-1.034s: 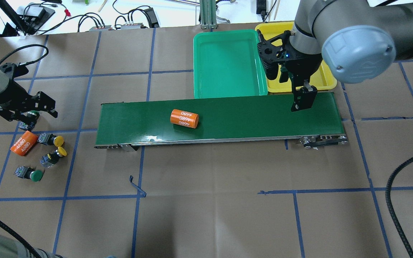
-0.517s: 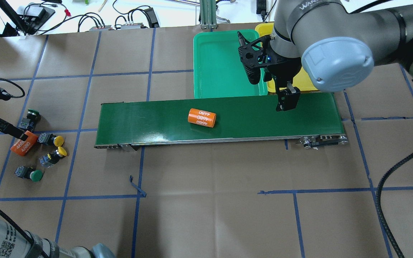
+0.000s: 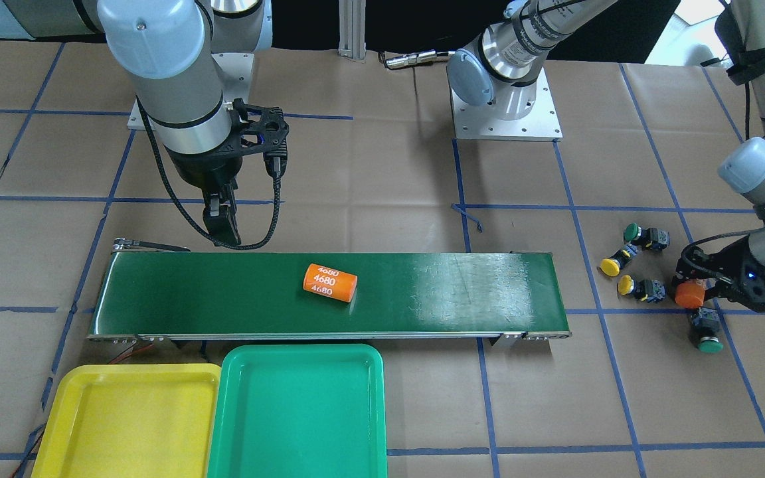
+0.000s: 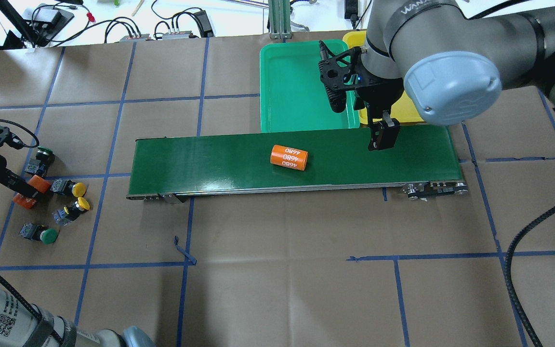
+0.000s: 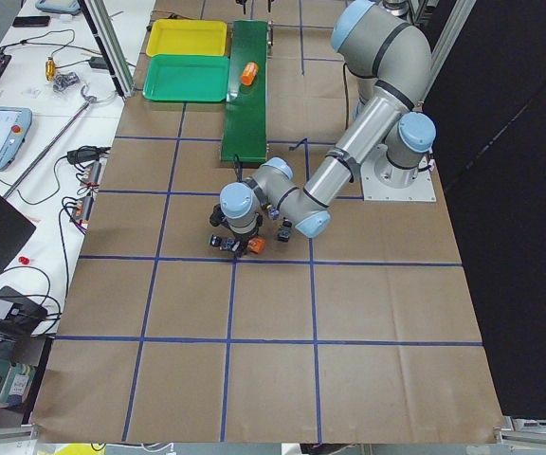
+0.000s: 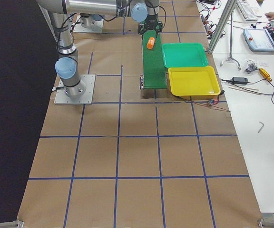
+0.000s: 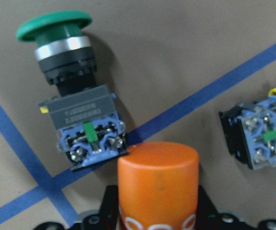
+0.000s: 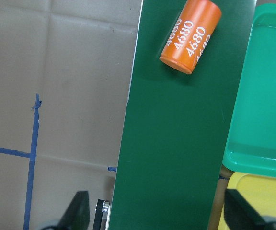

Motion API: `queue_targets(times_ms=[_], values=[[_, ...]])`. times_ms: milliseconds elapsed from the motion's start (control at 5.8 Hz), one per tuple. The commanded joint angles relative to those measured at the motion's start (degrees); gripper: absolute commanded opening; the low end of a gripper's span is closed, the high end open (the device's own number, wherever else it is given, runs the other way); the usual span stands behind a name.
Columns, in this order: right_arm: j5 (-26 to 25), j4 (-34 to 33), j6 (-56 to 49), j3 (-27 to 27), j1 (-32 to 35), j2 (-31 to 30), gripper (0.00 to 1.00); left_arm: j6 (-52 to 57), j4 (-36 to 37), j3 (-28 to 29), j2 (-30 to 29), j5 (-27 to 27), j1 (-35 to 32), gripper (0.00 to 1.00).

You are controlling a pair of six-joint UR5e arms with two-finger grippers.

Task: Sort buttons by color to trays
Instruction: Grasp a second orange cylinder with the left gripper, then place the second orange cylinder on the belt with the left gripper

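Left pincer [image 4: 27, 189]: closing around an orange cylinder [image 7: 158, 184], a finger on either side, low over the counter [image 4: 277, 289].
- Just past its tip, first green button [image 7: 73, 100] lies on its side. Its blue block sits at the cylinder's end; I cannot tell if they touch.
- To one side, close: first yellow button [image 4: 70, 188].
- Further off: second yellow button [image 4: 74, 206] and second green button [image 4: 39, 234].
- All four lie on the counter near this pincer.

Right pincer [image 8: 157, 215]: spread wide, only belt between the fingers, hanging over one end of the conveyor belt [image 4: 210, 159].
- Ahead of it on the belt, well apart: belt cylinder [image 4: 289, 157], on its side, marked 4680.
- Beyond the belt's far edge from this pincer: green tray [image 3: 296, 411] and yellow tray [image 3: 130, 418], side by side against the belt.
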Motion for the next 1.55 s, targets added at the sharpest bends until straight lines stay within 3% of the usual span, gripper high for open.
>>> queue_targets(times_ms=[0, 345, 690, 1034, 1379], values=[[-0.04, 0.19, 0.1, 0.0, 0.01, 0.03, 1.0, -2.79, -0.48, 1.25, 0.49, 0.22, -0.51, 0.0], [-0.13, 0.02, 0.19, 0.0, 0.01, 0.29, 1.0, -6.03, -6.68, 4.4, 4.95, 0.13, -7.76, 0.0], [-0.13, 0.54, 1.24, 0.09, 0.01, 0.29, 1.0, -2.21, -11.11, 8.55, 6.9, 0.21, -23.99, 0.01], [-0.13, 0.63, 1.24, 0.09, -0.08, 0.29, 1.0, 9.98, -9.19, 7.6, 6.3, 0.31, -34.65, 0.02], [-0.13, 0.63, 1.16, 0.09, -0.08, 0.29, 1.0, 9.6, -7.35, 3.04, 8.13, 1.62, -42.32, 0.01]])
